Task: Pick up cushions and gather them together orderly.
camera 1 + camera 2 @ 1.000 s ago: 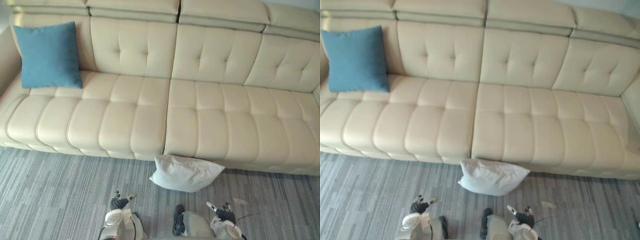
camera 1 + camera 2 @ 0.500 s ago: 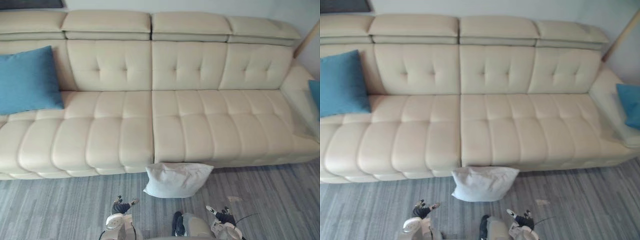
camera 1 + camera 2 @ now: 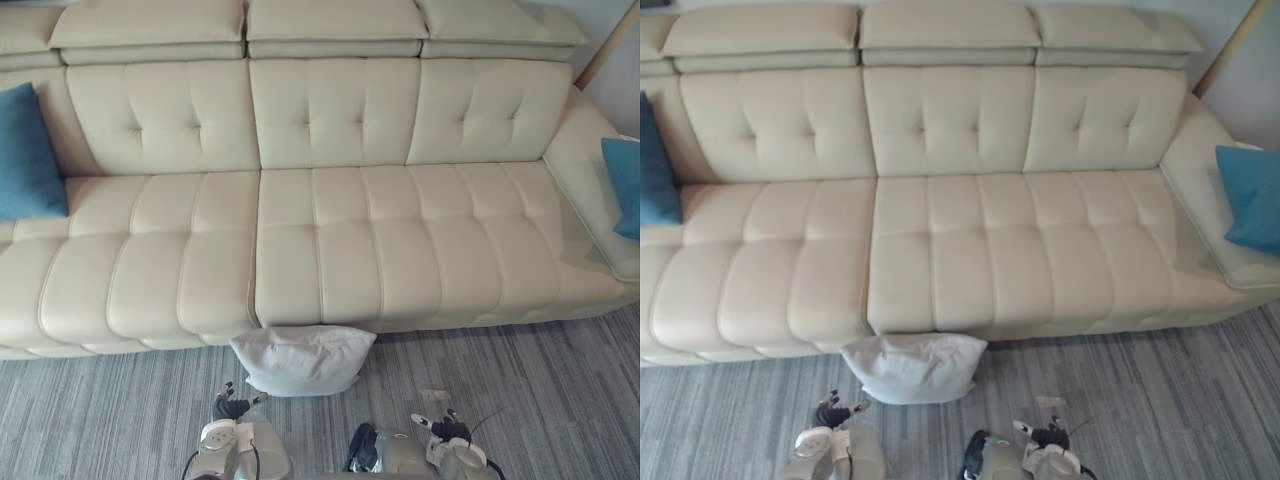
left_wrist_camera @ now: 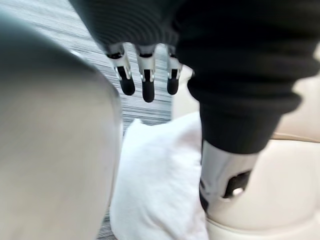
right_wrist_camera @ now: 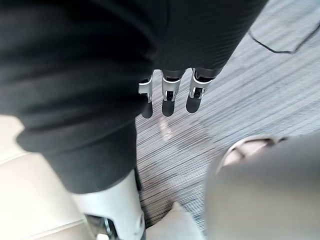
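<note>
Fingers hang straight and relaxed on the left robot hand [image 4: 148,86] and right robot hand [image 5: 170,100], holding nothing, low over the grey striped carpet [image 3: 110,410]. White rumpled fabric cushion [image 3: 300,360] lies on the carpet against the cream leather sofa [image 3: 320,240] front, long axis running along it. Left-end blue fabric cushion [image 3: 25,150] and right-end blue fabric cushion [image 3: 625,185] sit up on the sofa.

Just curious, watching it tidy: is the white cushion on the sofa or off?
Off: the white cushion lies on the grey carpet, against the front of the sofa.
</note>
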Available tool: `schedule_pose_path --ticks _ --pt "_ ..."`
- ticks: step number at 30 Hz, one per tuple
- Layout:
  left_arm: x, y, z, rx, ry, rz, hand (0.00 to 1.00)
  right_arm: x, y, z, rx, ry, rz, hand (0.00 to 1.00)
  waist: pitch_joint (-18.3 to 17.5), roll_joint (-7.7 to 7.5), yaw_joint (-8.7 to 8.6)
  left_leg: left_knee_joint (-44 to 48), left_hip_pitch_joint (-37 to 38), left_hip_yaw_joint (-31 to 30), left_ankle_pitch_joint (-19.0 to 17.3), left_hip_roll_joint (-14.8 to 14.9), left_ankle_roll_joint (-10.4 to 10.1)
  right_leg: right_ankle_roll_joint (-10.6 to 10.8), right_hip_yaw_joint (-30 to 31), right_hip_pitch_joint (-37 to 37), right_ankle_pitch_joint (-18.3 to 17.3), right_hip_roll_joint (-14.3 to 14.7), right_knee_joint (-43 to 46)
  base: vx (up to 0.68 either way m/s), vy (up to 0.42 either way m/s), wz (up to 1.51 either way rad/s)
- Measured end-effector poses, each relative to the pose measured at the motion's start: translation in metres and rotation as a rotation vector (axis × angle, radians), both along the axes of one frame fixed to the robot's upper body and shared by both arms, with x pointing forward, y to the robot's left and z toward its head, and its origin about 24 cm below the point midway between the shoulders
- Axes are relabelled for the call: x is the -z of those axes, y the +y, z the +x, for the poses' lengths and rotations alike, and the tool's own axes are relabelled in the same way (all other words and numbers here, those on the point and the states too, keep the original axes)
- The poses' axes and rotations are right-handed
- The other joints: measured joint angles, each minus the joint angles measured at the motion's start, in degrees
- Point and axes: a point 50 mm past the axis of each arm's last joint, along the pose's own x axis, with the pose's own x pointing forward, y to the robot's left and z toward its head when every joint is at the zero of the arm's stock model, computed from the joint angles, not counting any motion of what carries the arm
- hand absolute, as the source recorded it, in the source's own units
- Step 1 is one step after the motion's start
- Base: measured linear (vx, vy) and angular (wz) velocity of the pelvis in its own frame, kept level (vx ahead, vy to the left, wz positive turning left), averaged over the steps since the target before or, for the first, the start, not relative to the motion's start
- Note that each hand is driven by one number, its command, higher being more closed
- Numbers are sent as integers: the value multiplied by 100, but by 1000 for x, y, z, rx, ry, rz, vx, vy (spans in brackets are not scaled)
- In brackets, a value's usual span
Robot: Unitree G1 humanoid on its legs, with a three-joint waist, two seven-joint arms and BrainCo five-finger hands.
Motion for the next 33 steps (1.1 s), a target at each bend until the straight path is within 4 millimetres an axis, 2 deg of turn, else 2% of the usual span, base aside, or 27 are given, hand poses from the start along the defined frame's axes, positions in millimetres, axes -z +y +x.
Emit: schedule_pose_path --ticks 1,2,3,4,6,10,13,16,18,23,28,30,32,33 --pt "0 -2 1 1 -1 -5 0 -1 1 2 2 -5 2 0 19 29 -3 -238 10 35 -38 -147 -5 4 0 42 2 6 -34 195 41 -12" --pt "0 -5 2 1 -3 -15 0 -2 0 4 14 -15 7 0 17 56 -6 -978 44 131 59 -473 60 9 15 47 4 10 -45 151 74 -8" --pt "0 -7 2 1 -4 -20 0 -3 0 5 14 -23 6 0 21 82 -7 -1253 65 160 101 -576 128 14 14 46 3 29 -44 225 121 -2" --pt "-2 -8 8 6 -19 -19 0 -3 9 8 26 -38 32 0 61 -34 16 -1628 236 239 173 -730 256 179 118 74 66 6 -145 188 88 6" --pt "-3 -6 9 8 -25 -15 0 -2 14 8 33 -40 46 0 59 -140 30 -1811 333 289 212 -845 315 361 145 278 195 -21 -567 192 93 8" --pt "-1 -5 4 3 -9 -16 0 -6 16 12 41 -76 50 0 44 -141 44 -1927 648 450 211 -914 315 475 218 552 336 -90 -808 108 70 -14" --pt "-1 -6 4 3 -9 -17 0 -8 18 15 33 -93 47 0 39 -142 44 -2088 665 456 211 -921 316 478 233 531 338 -63 -939 37 -18 -11" --pt "0 -6 3 0 -2 -17 0 -5 18 7 36 -70 44 0 25 -146 60 -2306 819 460 273 -931 374 478 240 578 338 -39 -960 -10 -43 -2" --pt "3 -9 -1 -3 11 -26 0 -1 16 -5 43 -41 42 0 -136 -142 60 -2568 847 434 435 -1012 370 472 187 563 359 -66 -1041 -10 -34 11" --pt "5 -10 -6 -18 23 -35 0 1 16 -11 39 -18 40 0 -273 -163 65 -3070 1038 163 776 -1181 374 473 -102 759 385 -122 -1150 -24 -38 33" --pt "3 -8 -3 -45 5 -38 0 2 17 -10 39 -10 39 0 -282 -189 198 -3091 854 -158 956 -1229 378 460 -402 728 381 -132 -1060 -72 -17 37" --pt "-3 -7 8 -58 -34 -27 0 -1 15 -1 30 -33 16 0 -184 -177 259 -2729 451 -347 917 -1233 386 415 -546 446 259 -199 -690 -162 7 40" --pt "-19 -6 36 -69 -129 -21 0 -13 8 26 -4 -99 -24 0 261 -159 305 -2026 -212 -554 755 -1250 398 348 -686 -76 -70 -395 157 -236 13 44" --pt "-24 -5 42 -74 -153 -18 0 -16 7 32 -3 -117 -31 0 364 -167 312 -1839 -373 -596 681 -1255 397 335 -696 -231 -178 -460 385 -276 6 36"
